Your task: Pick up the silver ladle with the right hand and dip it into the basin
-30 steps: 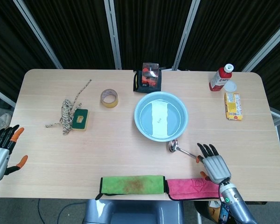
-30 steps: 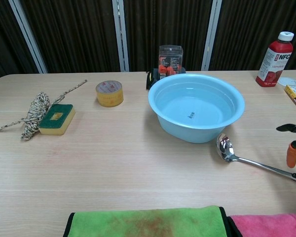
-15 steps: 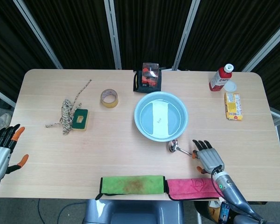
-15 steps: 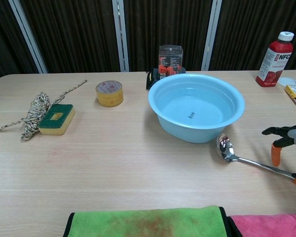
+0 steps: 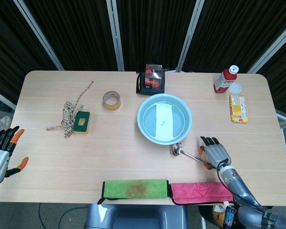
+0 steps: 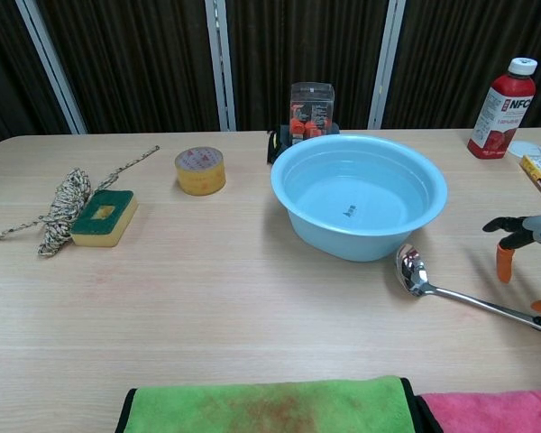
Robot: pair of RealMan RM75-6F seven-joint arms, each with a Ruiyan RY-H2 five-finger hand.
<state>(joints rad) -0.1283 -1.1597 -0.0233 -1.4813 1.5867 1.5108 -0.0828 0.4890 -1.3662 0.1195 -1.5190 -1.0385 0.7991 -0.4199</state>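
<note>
Since the last frame my right hand (image 5: 215, 153) has slid a little toward the far side of the handle end of the silver metal ladle (image 5: 187, 153), fingers spread, gripping nothing; from the chest camera its orange fingertips (image 6: 504, 262) hang just above the handle. At the near edge of the pale wooden desk (image 5: 109, 148) lie a green cloth (image 5: 135, 188) and a pink cloth (image 5: 201, 192), side by side. My left hand (image 5: 1, 155) waits off the desk's left edge, fingers apart, holding nothing. Next out, the ladle lies flat on the desk, bowl just beside the near rim of the round light-blue basin (image 5: 164, 119) of water, handle running toward my right hand. Left of the basin sit a green-topped yellow sponge (image 5: 81, 121) touching a coil of twine (image 5: 67, 116), then a roll of yellow tape (image 5: 111, 100). Farther back stand a clear box on a black pad (image 5: 153, 77), a yellow packet (image 5: 238, 108) and a red bottle with a white cap (image 5: 226, 79).
</note>
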